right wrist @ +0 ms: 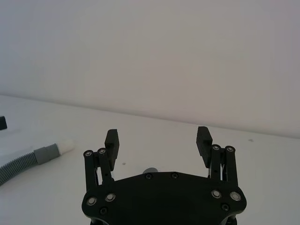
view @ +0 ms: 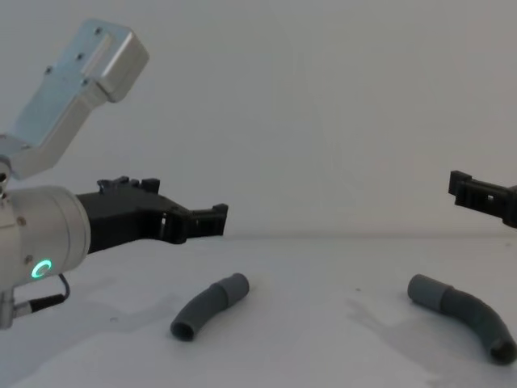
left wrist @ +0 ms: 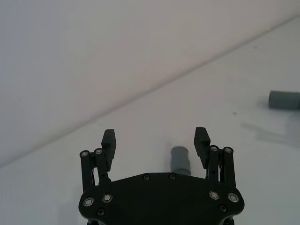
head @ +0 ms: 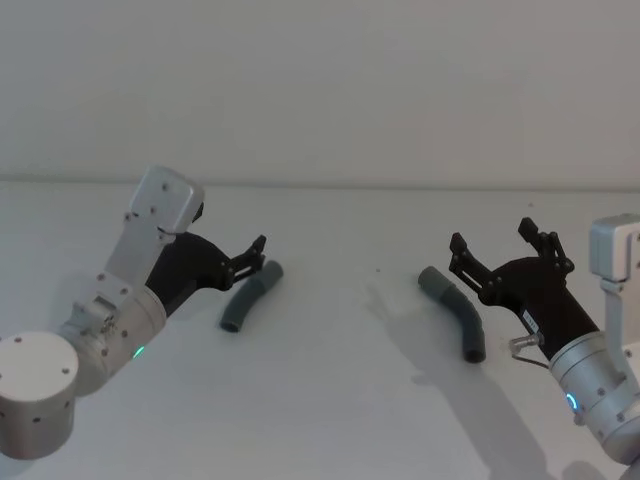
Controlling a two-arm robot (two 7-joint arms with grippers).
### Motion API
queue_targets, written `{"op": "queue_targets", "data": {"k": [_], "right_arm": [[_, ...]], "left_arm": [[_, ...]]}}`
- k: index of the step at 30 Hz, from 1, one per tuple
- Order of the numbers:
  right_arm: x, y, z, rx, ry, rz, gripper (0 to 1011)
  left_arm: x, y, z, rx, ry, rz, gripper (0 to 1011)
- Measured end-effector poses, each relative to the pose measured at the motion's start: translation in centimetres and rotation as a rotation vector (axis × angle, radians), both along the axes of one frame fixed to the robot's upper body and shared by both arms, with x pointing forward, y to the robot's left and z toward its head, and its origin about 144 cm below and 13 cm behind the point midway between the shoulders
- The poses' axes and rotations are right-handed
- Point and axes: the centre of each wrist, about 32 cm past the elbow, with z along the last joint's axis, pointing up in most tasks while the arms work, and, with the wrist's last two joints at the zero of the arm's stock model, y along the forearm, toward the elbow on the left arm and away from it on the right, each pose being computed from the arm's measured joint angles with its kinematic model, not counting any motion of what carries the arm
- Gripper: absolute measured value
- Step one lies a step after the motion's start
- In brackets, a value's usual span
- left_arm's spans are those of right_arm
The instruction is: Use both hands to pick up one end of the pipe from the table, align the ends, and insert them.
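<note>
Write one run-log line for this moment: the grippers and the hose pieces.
left gripper: open, above left hose piece | right gripper: open, above right hose piece | pieces: apart on table, ungrasped

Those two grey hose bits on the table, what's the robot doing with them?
Nothing is held yet. Two short curved dark-grey ribbed hose pieces lie apart on the plain white table. The black two-fingered left gripper hovers open above the left piece, and the right gripper is open above the right piece.

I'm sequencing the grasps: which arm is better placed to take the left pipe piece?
Left. The open left tool hovers right by the left piece; the right tool is far off, by the right piece.
</note>
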Motion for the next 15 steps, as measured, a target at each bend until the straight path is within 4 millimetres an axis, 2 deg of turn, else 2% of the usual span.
{"op": "queue_targets", "data": {"k": [15], "right_arm": [[0.0, 0.0, 0.0, 0.000, 0.000, 0.000, 1001]], "left_arm": [[0.9, 0.3, 1.7, 0.040, 0.183, -0.058, 1001]]}}
